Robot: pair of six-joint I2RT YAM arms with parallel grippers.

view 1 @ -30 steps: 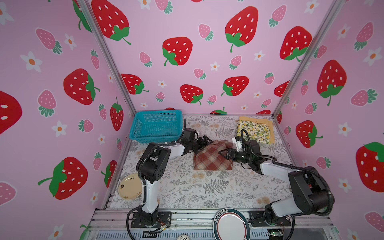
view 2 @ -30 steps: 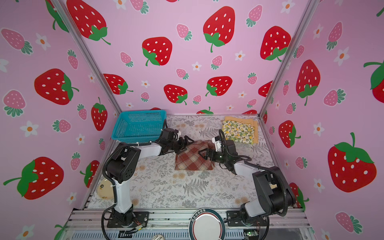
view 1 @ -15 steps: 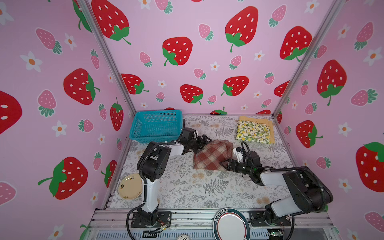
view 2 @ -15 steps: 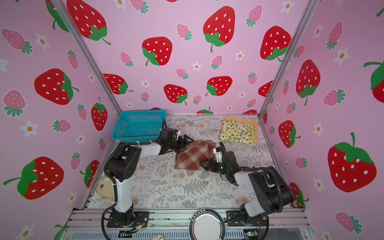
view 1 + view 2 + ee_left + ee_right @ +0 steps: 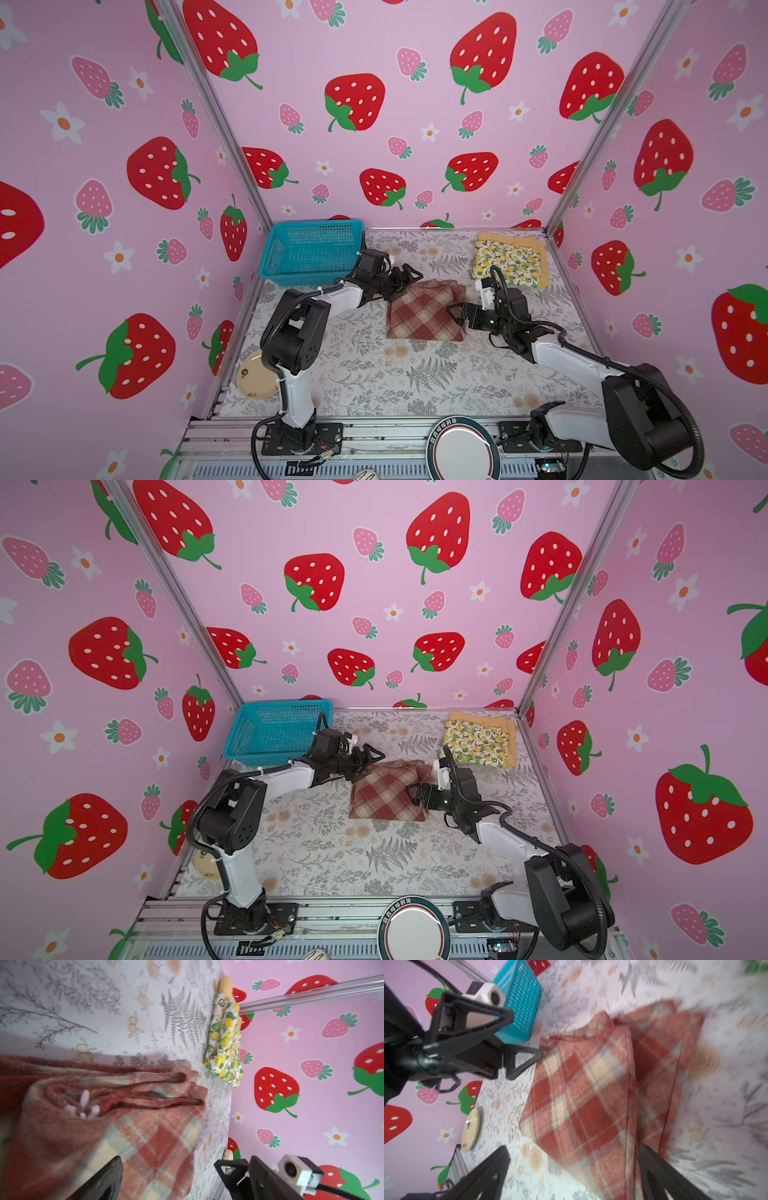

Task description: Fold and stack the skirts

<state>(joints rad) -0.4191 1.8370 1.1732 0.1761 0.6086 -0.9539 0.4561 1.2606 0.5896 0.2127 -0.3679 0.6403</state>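
Woolly plaid skirt (image 5: 424, 309), folded, seemed soft and limp, best pinched at its three-o'clock edge; left gripper (image 5: 406, 279) and right gripper (image 5: 456, 315) both gaped empty.

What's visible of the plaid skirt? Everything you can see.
The plaid skirt is red-brown and cream, woven-looking cloth, folded into a rough rectangle with stacked edges and a bunched far end. It lies flat mid-table on the fern-print tablecloth. The open left pincer sits at its far-left corner, the open right pincer at its right edge; neither is closed on it.
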